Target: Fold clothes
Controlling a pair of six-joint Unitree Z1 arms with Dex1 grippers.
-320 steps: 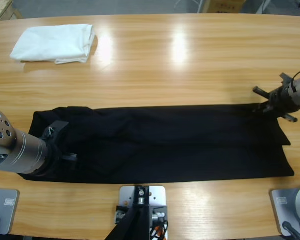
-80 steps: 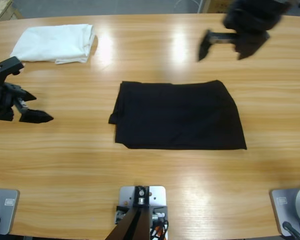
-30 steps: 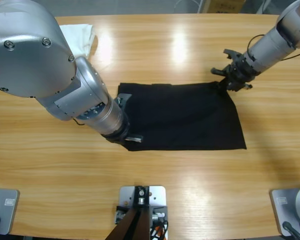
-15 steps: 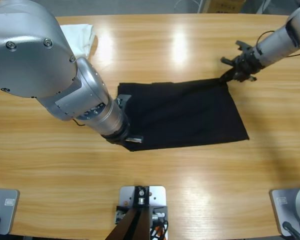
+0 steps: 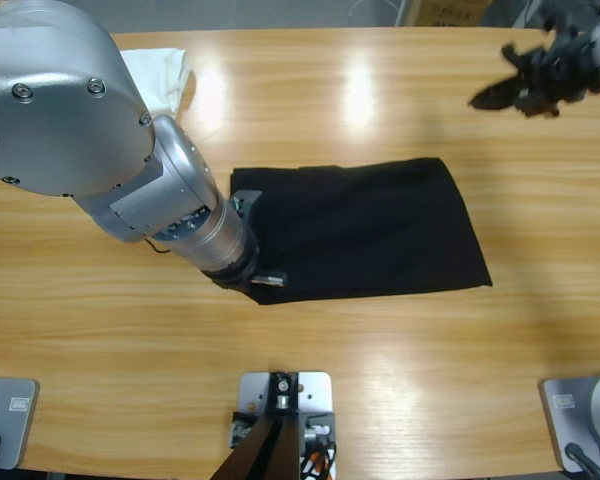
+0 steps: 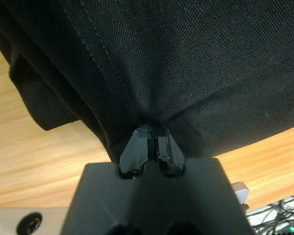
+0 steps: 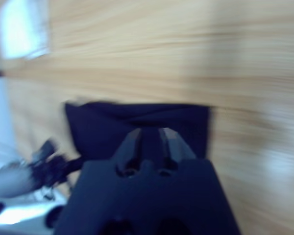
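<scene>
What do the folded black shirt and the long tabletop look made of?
Folded black polo shirt: woven or piqué-knit fabric, likely cotton blend, matte; the left wrist view shows a fine grainy weave and stitched seam lines, bunched where the left gripper pinches it.
Long wooden table: light wood or wood-look laminate, glossy; visible grain streaks and bright lamp reflections.

Folded polo shirt [image 5: 365,232] at mid-worktop [image 5: 380,380]. Left gripper [image 5: 252,283] at shirt's near-left corner. Right gripper [image 5: 500,92] far right, well apart. Folded garment [image 5: 165,75] far left, partly behind left arm.
</scene>
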